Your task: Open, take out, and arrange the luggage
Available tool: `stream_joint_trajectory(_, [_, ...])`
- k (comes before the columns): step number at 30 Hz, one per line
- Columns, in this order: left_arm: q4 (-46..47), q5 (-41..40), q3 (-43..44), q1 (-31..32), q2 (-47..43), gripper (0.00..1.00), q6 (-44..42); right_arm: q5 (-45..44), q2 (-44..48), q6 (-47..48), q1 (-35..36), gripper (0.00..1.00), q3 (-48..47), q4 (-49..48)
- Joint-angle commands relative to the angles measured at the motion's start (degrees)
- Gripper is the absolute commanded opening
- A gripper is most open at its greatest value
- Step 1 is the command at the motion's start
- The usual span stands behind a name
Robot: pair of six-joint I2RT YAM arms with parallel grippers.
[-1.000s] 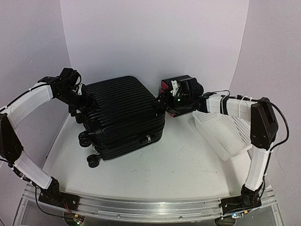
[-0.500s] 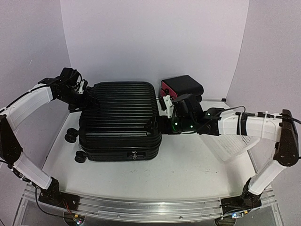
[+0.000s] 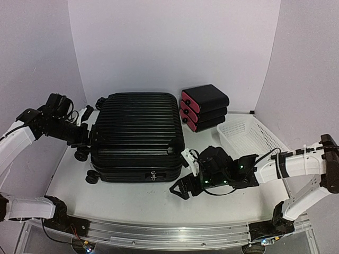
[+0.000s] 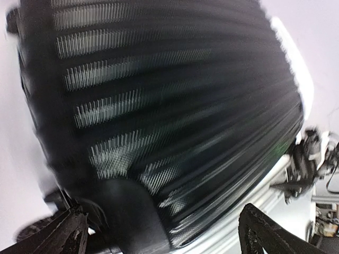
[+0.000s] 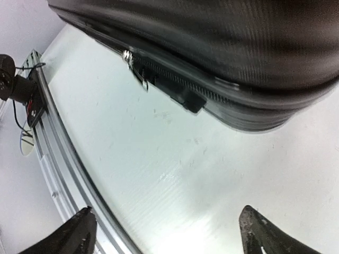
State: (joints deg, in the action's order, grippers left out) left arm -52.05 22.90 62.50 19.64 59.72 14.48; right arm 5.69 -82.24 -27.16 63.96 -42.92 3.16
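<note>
The left arm reaches in low from the left, its claw (image 3: pixel 87 132) released, jaws wide, right at the luggage's (image 3: pixel 135 127) left end above the wheels (image 3: pixel 91 178). The right arm lies stretched low across the near right of the table (image 3: pixel 222 209), its claw (image 3: pixel 181 173) also spread wide, gripping nothing, pointing left just off the luggage's near right corner. The luggage lies flat at centre-left, ribbed face up, long axis left to right, wheels left, zipper pull (image 5: pixel 128 55) on the near side.
</note>
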Motion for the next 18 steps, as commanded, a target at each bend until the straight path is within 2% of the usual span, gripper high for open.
stream_joint_trajectory(1, [-0.94, 3.07, -3.32, 0.14, -1.2, 0.99, 1.78, -8.08, -2.05, -4.49, -0.37, 0.84, -3.82, -9.66])
stream_joint_trajectory(3, [-0.9, 4.26, -4.33, 0.14, -1.79, 0.96, 3.09, -12.31, -2.87, -4.74, -0.53, 0.71, -5.68, -10.02])
stream_joint_trajectory(5, [-0.79, 5.15, -5.45, 0.21, -2.35, 0.95, 3.88, -15.41, -3.97, -4.7, -1.48, 0.64, -7.54, -10.01])
stream_joint_trajectory(9, [-0.66, 7.16, -7.88, 0.65, -2.65, 0.95, 4.24, -10.18, -6.83, -5.59, -7.54, 0.6, -11.15, -10.62])
stream_joint_trajectory(12, [-0.74, 8.24, -8.97, 2.06, -2.97, 0.96, 4.16, -4.25, -8.41, -3.51, -10.87, 0.64, -13.03, -10.54])
stream_joint_trajectory(14, [-0.73, 7.92, -9.3, 2.79, -3.6, 0.97, 4.22, -1.95, -8.06, -0.32, -11.03, 0.71, -13.02, -9.43])
stream_joint_trajectory(18, [-0.31, 9.03, -8.58, 3.19, -4.24, 0.98, 4.97, 3.93, -6.02, 1.88, -10.17, 0.82, -7.06, -13.91])
